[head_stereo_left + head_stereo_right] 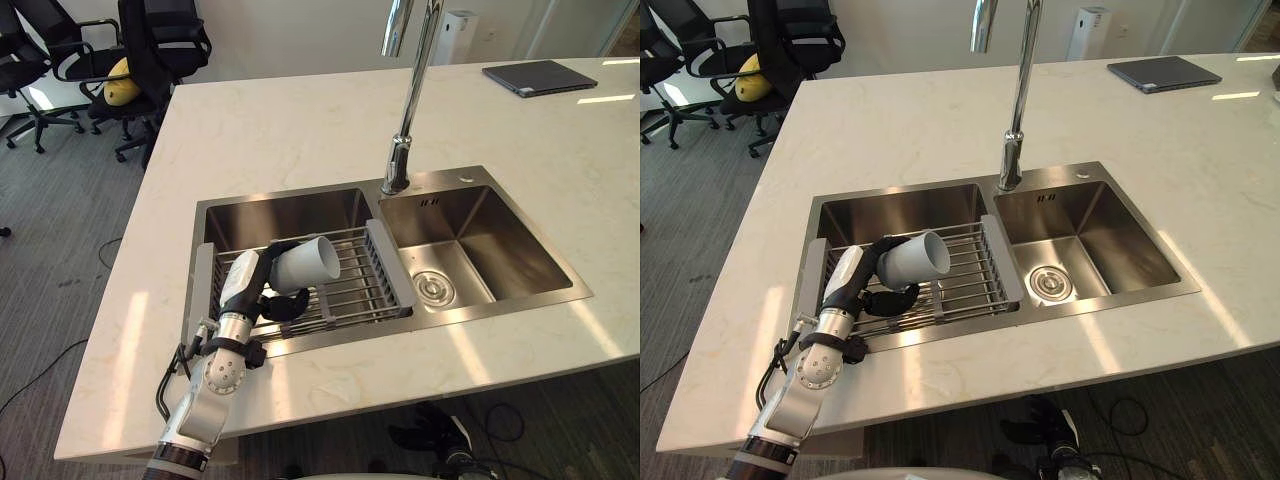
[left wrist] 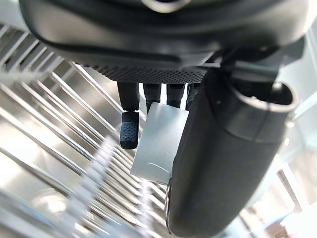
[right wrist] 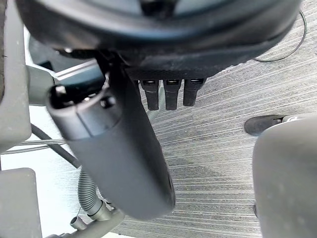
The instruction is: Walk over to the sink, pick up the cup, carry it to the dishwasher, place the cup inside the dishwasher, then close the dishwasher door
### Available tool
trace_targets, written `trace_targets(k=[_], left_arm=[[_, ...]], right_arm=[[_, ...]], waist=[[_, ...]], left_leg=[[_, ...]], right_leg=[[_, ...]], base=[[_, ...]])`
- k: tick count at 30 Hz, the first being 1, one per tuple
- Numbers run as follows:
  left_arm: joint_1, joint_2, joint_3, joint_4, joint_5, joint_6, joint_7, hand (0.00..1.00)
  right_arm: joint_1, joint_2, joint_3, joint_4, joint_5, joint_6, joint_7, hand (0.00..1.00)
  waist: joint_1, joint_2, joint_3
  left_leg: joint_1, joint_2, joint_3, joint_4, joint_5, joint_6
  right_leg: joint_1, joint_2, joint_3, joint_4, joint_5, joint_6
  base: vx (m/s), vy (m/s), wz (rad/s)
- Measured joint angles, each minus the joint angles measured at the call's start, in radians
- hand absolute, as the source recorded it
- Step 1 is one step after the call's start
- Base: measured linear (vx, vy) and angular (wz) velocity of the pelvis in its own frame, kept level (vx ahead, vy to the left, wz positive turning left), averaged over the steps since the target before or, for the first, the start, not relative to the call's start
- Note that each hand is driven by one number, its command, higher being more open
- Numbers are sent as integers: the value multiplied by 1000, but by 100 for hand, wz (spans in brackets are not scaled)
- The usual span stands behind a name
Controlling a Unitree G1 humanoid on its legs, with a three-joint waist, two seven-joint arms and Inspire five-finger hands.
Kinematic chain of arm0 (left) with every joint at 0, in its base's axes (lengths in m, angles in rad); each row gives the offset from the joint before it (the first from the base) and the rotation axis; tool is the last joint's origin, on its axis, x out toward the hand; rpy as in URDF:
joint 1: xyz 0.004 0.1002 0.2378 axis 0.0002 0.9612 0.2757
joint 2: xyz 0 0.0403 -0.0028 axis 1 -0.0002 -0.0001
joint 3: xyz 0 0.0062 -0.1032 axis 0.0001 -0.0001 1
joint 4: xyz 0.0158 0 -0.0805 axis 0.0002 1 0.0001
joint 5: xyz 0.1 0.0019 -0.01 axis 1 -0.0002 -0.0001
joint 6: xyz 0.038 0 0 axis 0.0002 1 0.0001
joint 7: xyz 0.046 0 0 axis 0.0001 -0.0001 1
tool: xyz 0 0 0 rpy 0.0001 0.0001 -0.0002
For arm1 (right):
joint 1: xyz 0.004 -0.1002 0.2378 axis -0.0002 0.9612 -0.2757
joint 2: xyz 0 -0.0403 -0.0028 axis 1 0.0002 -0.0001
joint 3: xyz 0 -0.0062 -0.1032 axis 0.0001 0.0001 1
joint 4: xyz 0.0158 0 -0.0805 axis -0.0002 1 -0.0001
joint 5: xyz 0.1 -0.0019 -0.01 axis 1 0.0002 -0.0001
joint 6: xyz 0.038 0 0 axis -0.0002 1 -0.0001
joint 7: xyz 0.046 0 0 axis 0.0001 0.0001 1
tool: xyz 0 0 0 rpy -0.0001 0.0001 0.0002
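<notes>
A pale grey cup (image 1: 305,262) lies tilted on its side, mouth toward the right, just above the wire rack (image 1: 350,290) over the left sink basin (image 1: 285,215). My left hand (image 1: 262,292) is shut on it, with dark fingers over the cup's base end and the thumb below. In the left wrist view the cup's wall (image 2: 161,139) shows between the fingers (image 2: 129,130) and the thumb (image 2: 223,158), with the rack's bars beneath. My right hand (image 3: 119,158) hangs over grey carpet with relaxed fingers and holds nothing.
A tall chrome faucet (image 1: 405,110) stands behind the divider between the basins. The right basin (image 1: 470,250) has a drain strainer. The white stone counter (image 1: 300,120) surrounds the sink, with a dark laptop (image 1: 540,77) far right. Office chairs (image 1: 150,50) stand beyond the counter's left end.
</notes>
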Motion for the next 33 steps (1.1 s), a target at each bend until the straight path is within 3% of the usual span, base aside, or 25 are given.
trace_targets(k=[12, 17, 22, 25, 28, 30, 31, 33], left_arm=[[57, -95, -38, -198, -408, -71, 37, 30], [59, -109, -41, -205, -472, -82, 39, 30], [81, -109, -69, -266, -492, -83, 40, 30], [76, -105, -117, -306, -480, -88, 45, 30], [65, -101, -126, -306, -477, -88, 46, 30], [59, -100, -115, -305, -462, -90, 53, 30], [61, -100, -112, -305, -462, -90, 59, 30], [59, -100, -93, -308, -462, -102, 65, 30]], right_arm=[[22, 7, -42, 0, 12, 0, -22, 90], [22, 11, -43, 2, 31, 0, -28, 90], [9, 22, -36, 1, 31, 0, -29, 90], [-6, 33, -33, -4, 30, 0, -40, 90], [-11, 33, -31, -8, 29, -1, -45, 90], [-19, 33, -26, -9, 29, 2, -50, 90], [-19, 33, -25, -9, 29, 2, -50, 90], [-29, 33, -15, -9, 29, 2, -50, 90]], waist=[[11, 0, 0], [25, 0, 0], [37, -8, 5], [45, -20, 24], [44, -27, 38], [52, -33, 51], [56, -33, 51], [79, -49, 34]], left_leg=[[-9, 3, 1, 16, -7, 3], [-14, 7, 16, 45, -29, 3], [-56, 23, 59, 150, -91, 4], [-121, 44, 81, 272, -146, 11], [-146, 51, 79, 318, -163, 23], [-154, 50, 78, 337, -164, 47], [-155, 49, 73, 343, -161, 45], [-201, 35, 49, 362, -139, 41]], right_leg=[[-20, -3, 11, 46, -23, 3], [-20, 0, 27, 50, -24, 3], [-51, 6, 74, 87, -31, 7], [-132, 16, 94, 216, -58, 25], [-154, 14, 66, 264, -60, 29], [-195, -9, 17, 504, -164, 41], [-190, -16, 5, 576, -186, 52], [-146, -28, 1, 704, -224, 104]], base=[[-25, -7, 0], [2, -8, -10], [-27, 15, -26], [-68, 26, -24], [-134, 26, -2], [-132, 8, 15], [-86, -4, 24], [-75, -53, 29]])
